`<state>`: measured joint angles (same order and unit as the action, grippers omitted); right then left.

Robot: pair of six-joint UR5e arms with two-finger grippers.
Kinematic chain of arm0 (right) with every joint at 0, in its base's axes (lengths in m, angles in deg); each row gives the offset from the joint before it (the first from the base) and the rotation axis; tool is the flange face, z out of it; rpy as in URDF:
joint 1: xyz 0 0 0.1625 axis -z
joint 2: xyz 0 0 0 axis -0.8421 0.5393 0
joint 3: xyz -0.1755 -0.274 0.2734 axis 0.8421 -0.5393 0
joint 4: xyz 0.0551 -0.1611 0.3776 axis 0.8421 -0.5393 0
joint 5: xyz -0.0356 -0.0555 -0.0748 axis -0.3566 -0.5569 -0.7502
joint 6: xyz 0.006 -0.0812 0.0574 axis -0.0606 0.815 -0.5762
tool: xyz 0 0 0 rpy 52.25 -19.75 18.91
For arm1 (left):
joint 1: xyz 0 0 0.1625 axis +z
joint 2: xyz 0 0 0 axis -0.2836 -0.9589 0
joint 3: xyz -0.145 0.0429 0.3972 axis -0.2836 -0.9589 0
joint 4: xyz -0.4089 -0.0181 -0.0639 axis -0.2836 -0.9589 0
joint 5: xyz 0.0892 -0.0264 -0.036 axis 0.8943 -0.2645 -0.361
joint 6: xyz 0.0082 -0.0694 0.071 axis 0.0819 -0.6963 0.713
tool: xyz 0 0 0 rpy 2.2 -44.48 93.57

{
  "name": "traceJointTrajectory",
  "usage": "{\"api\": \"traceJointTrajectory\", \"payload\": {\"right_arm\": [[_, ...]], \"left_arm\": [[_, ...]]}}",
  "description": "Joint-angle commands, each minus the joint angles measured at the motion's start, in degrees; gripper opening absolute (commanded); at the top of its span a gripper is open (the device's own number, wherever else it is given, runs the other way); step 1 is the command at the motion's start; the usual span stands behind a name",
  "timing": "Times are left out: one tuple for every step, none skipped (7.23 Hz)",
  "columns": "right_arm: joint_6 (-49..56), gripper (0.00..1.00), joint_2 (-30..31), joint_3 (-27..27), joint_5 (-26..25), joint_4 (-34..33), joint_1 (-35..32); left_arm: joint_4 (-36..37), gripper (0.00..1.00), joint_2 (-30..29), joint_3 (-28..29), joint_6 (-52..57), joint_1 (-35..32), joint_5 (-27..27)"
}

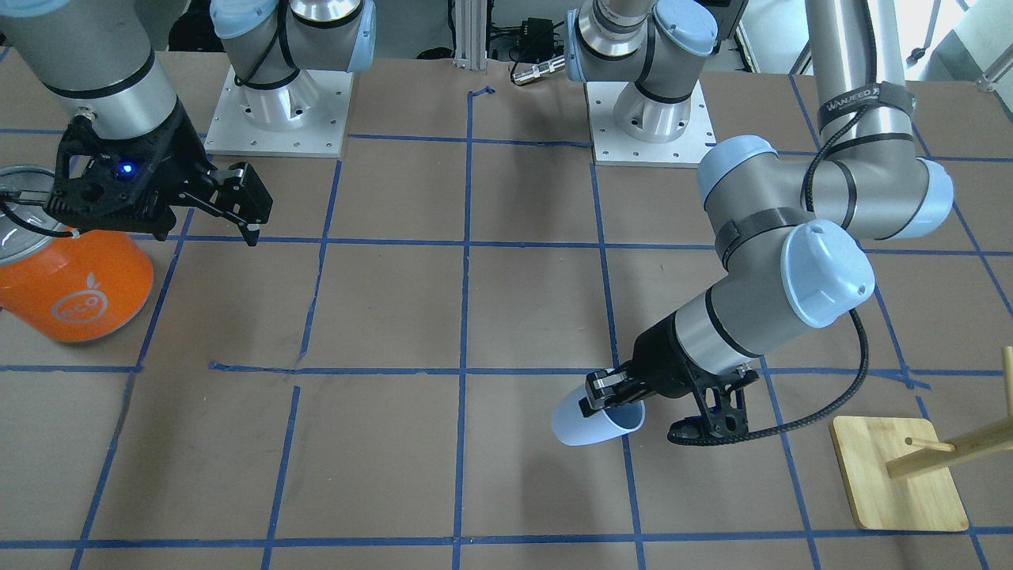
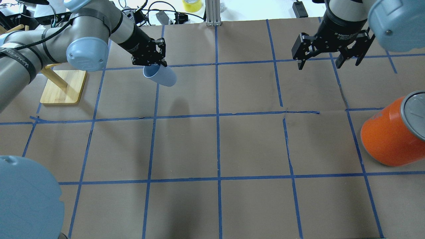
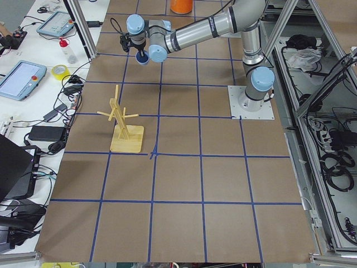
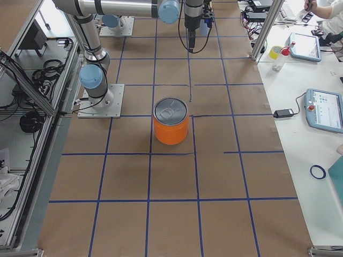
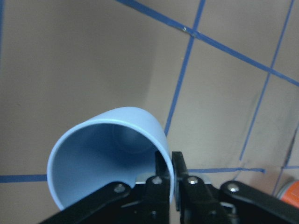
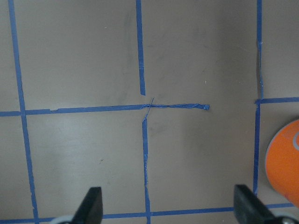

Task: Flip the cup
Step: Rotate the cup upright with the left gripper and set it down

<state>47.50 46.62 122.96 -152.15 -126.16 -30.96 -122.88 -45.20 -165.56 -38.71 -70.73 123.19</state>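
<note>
The pale lavender-blue cup [image 2: 161,75] hangs in the air at the far left of the table, tilted on its side with its mouth toward the arm. My left gripper [image 2: 153,63] is shut on the cup's rim; one finger is inside, one outside, as the left wrist view shows on the cup [image 5: 107,154]. It also shows in the front view [image 1: 589,423], held by the left gripper [image 1: 605,396]. My right gripper [image 2: 320,61] is open and empty above the far right of the table, its fingertips [image 6: 91,205] wide apart.
A large orange metal-lidded can [image 2: 391,132] stands at the right edge. A wooden peg stand on a bamboo base [image 2: 63,86] stands at the far left, beside the left arm. Blue tape lines grid the brown table [image 2: 215,146].
</note>
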Motion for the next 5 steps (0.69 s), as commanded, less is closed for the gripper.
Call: {"api": "traceJointTrajectory", "payload": {"right_arm": [[0.04,1.0,0.0,0.0,0.03,0.07,0.0],[0.04,1.0,0.0,0.0,0.03,0.07,0.0],[0.04,1.0,0.0,0.0,-0.06,0.07,0.0],[0.04,1.0,0.0,0.0,-0.06,0.07,0.0],[0.12,1.0,-0.09,0.0,-0.06,0.07,0.0]], "left_arm": [[0.92,0.0,-1.48,1.42,8.52,0.02,10.08],[0.75,0.0,-1.83,2.12,11.85,0.71,12.7],[0.66,0.0,-2.53,2.13,13.19,2.37,13.07],[0.92,0.0,-3.84,2.22,14.51,3.17,13.51],[0.93,0.0,-4.46,2.57,15.65,3.36,15.43]]}}
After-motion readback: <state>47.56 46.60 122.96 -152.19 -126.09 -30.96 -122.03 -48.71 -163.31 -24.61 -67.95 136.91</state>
